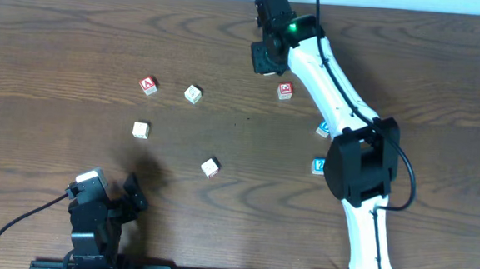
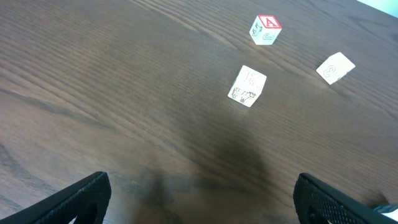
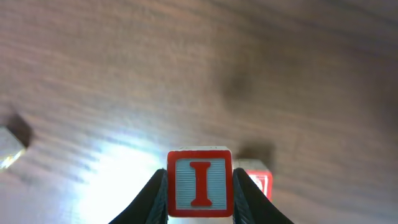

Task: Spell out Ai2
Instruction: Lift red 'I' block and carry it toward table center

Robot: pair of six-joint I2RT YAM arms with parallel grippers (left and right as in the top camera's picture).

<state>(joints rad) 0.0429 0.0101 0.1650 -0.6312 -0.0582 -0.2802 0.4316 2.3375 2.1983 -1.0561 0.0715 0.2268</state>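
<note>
My right gripper (image 3: 199, 175) is shut on the wooden cube with the red "I" (image 3: 199, 186) and holds it above the table. In the overhead view that gripper (image 1: 265, 61) is at the far middle, and the I cube is hidden under it. The red "A" cube (image 1: 148, 85) (image 2: 266, 29) lies at the far left. Two blue-faced cubes (image 1: 323, 129) (image 1: 317, 165) peek out beside the right arm; I cannot read which carries the "2". My left gripper (image 1: 129, 196) (image 2: 202, 202) stands open over bare wood near the front left.
Another red-faced cube (image 1: 285, 90) (image 3: 260, 183) lies just right of the right gripper. Three pale cubes (image 1: 193, 94) (image 1: 141, 129) (image 1: 210, 167) are scattered left of centre. The right arm (image 1: 342, 99) stretches diagonally over the right half of the table.
</note>
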